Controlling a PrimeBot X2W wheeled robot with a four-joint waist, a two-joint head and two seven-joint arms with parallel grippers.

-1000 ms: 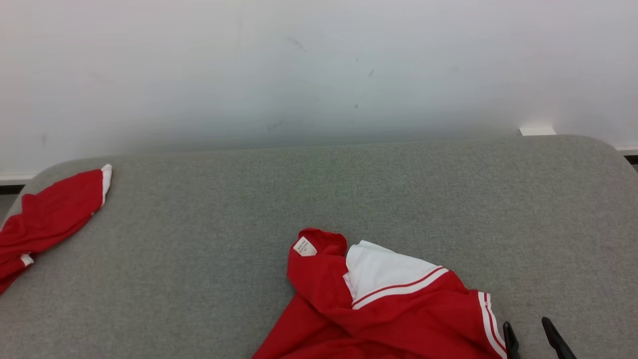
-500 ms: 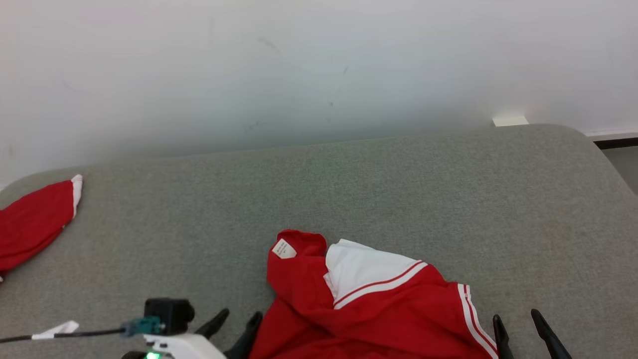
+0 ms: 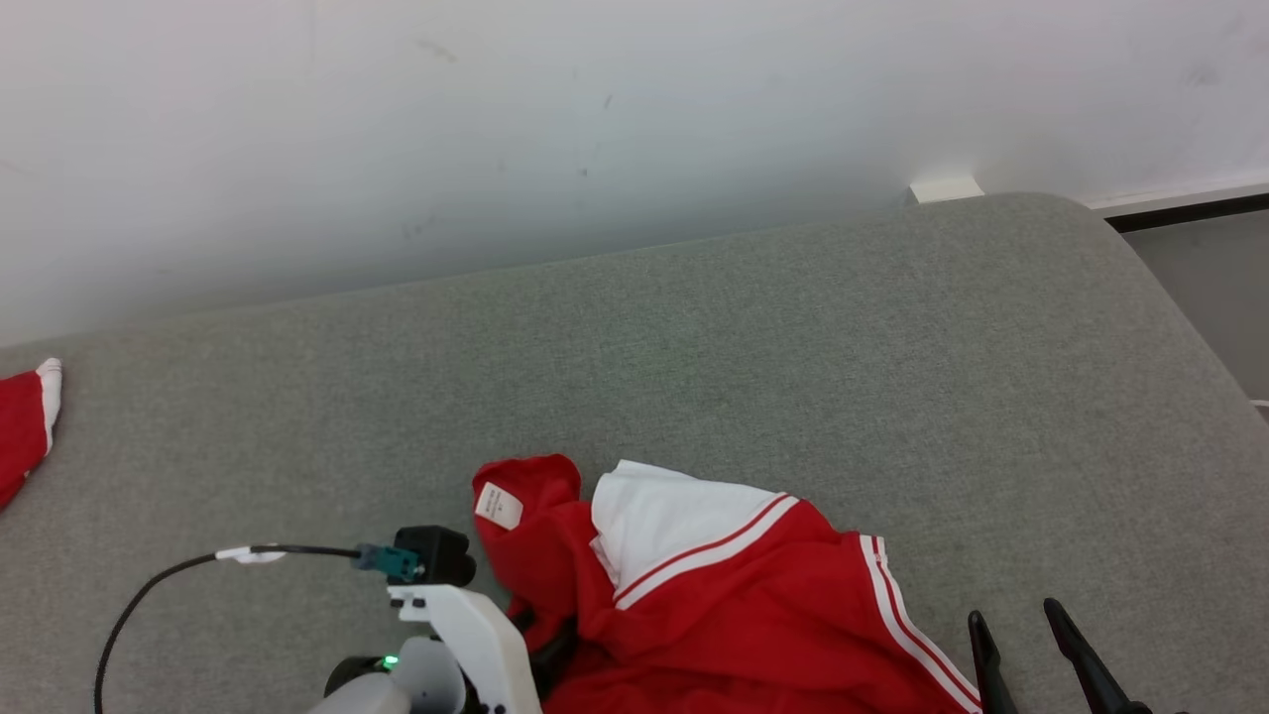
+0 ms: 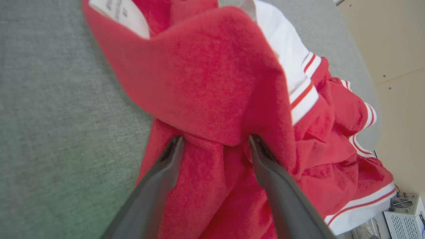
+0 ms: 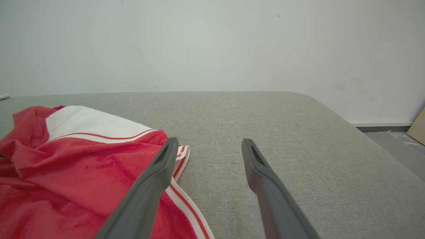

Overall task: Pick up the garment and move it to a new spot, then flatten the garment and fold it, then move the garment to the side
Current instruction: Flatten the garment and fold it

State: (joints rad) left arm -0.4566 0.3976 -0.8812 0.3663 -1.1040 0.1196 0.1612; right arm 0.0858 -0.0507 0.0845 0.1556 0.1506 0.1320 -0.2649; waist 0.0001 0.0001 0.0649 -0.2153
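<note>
Left gripper point(image 4: 215, 138) has come in over the last second, jaws now released and astride a fold of the crumpled red-and-white garment point(image 3: 744, 625) at the near edge of the grey desk point(image 3: 694, 347); right gripper point(image 5: 210, 141) likewise released beside it; pickup pending.

Illegible print on garment point(image 3: 753, 615) tag point(image 3: 498, 506)
</note>
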